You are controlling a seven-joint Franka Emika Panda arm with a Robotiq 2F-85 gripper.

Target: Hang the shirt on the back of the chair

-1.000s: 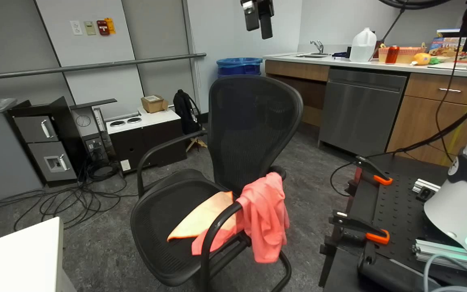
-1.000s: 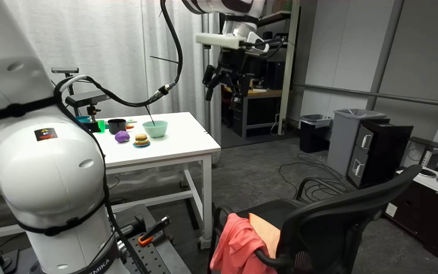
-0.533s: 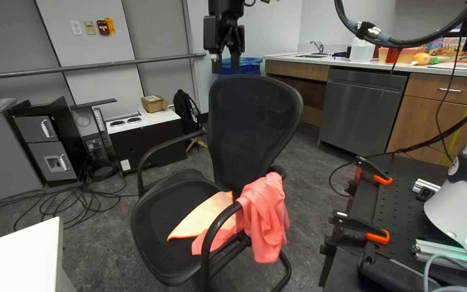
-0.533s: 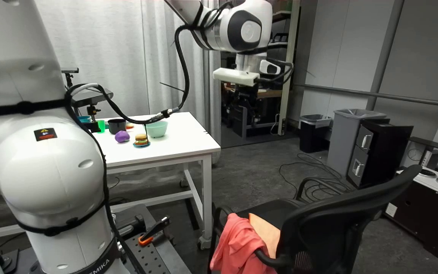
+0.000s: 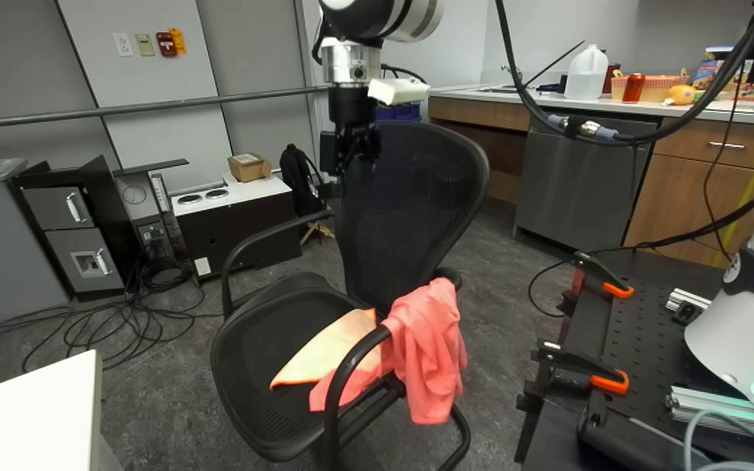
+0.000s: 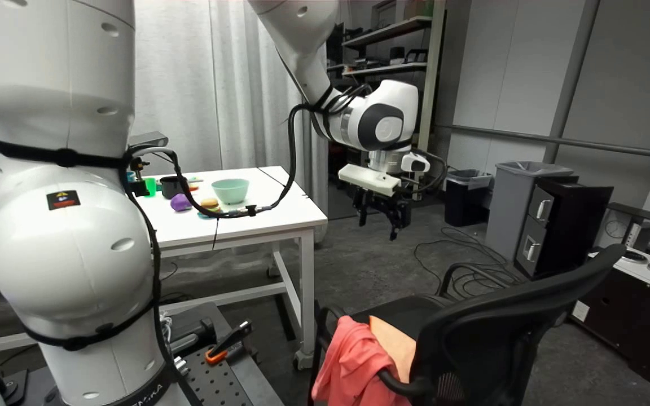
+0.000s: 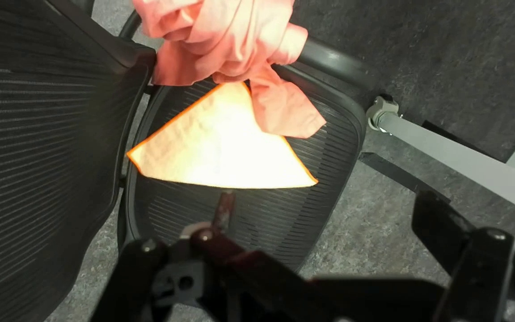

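The salmon-red shirt [image 5: 426, 347] lies bunched over an armrest of the black mesh chair [image 5: 410, 209], with one end on the seat. Both also show in an exterior view, the shirt [image 6: 353, 363] and the chair's backrest [image 6: 500, 332]. In the wrist view, the shirt [image 7: 235, 40] is at the top and the backrest [image 7: 38, 170] at the left. My gripper [image 7: 327, 197] is open and empty, above the seat and apart from the shirt. It also shows in both exterior views, in front of the backrest [image 5: 349, 173] and above the chair's far armrest [image 6: 378, 226].
A flat orange-tan piece [image 7: 213, 143] lies on the seat, partly under the shirt. A white table [image 6: 246, 220] with a bowl [image 6: 230, 192] and toy food stands beside the chair. Table-leg bars [image 7: 463, 156] show at the right of the wrist view. Cables [image 5: 135, 320] lie on the floor.
My gripper has come down from high above the chair to backrest height, over the seat. It stays empty. The shirt, the orange-tan piece and the chair have not moved.
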